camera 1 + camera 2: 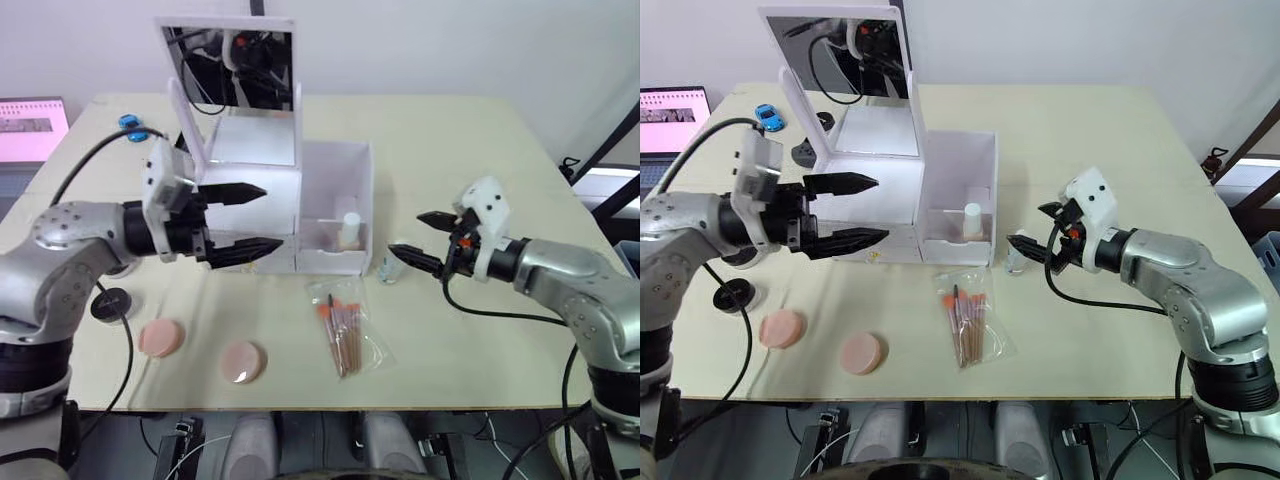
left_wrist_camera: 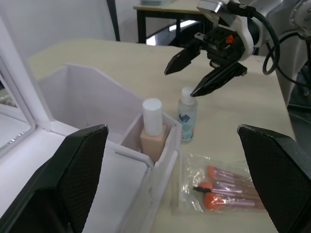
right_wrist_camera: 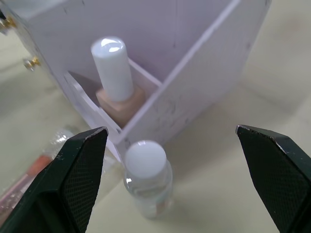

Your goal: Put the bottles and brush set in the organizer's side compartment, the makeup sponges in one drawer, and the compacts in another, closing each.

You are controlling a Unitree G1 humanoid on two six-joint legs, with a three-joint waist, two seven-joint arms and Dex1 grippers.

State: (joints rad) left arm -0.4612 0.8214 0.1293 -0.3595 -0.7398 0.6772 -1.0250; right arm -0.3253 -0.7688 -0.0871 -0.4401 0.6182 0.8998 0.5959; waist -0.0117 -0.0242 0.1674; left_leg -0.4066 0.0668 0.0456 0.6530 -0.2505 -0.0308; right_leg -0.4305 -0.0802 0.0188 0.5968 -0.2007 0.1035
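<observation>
We see a white makeup organizer (image 1: 290, 215) standing on a pale table (image 1: 470, 180), its mirror lid (image 1: 232, 60) raised upright at the back. In its open side compartment (image 1: 335, 235) one foundation bottle with a white cap (image 1: 349, 230) stands upright in the front corner. A small clear bottle (image 1: 389, 265) stands on the table just beside the compartment's outer wall, still outside it. The brush set (image 1: 342, 325), sealed in a clear bag, lies flat on the table in front of the organizer. Two round pink makeup sponges rest near the table's front edge on the robot's left, slightly apart from each other.

Our right gripper (image 1: 430, 240) hovers at the clear bottle, fingers spread wide, with the lower fingertip (image 1: 405, 254) close to the bottle's cap and gripping nothing. Our left gripper (image 1: 250, 218) hangs before the organizer's drawer front, its two black fingers likewise spread and empty.

A black round object (image 1: 110, 303) sits near the left arm, and a small blue toy car (image 1: 131, 124) lies at the table's far left.
</observation>
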